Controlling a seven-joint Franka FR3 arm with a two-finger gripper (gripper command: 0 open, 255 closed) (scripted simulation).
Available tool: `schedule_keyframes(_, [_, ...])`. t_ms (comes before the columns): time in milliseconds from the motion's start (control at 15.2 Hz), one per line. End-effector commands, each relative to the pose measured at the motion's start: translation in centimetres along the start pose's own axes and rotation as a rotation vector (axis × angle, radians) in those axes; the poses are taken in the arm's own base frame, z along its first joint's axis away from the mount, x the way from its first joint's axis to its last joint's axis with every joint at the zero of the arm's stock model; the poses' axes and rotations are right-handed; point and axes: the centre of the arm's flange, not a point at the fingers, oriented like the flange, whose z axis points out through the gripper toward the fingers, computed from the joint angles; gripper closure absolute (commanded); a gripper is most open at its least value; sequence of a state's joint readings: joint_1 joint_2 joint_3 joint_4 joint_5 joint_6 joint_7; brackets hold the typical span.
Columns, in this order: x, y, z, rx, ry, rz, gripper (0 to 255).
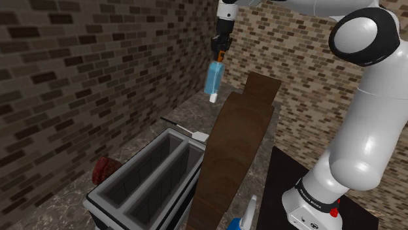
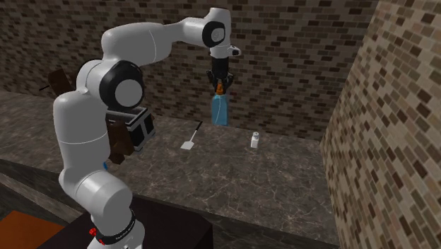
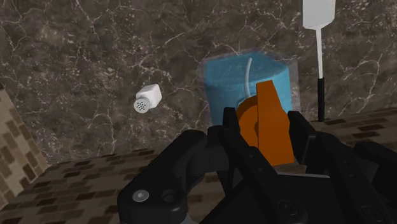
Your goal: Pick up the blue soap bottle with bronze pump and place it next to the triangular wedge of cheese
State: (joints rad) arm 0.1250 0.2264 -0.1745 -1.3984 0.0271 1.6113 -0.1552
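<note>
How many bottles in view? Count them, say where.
2: a blue bottle held in the claw above the counter; apparently a second bottle beside the board, mostly cut off.

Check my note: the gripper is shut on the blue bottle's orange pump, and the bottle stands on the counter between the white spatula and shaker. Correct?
Not quite. The gripper is shut on the orange pump, but the blue bottle hangs above the counter, not on it, between the white spatula and shaker; the second exterior view shows this.
</note>
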Motion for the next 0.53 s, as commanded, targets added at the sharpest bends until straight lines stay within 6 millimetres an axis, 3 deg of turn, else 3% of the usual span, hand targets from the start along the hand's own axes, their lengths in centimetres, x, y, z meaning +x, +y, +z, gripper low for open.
schedule_keyframes(0, [-0.2,-2.6,-0.2,0.0,0.0,0.001,255])
schedule_keyframes(462, [-1.1,-11.8,-0.2,0.0,0.0,0.001,255])
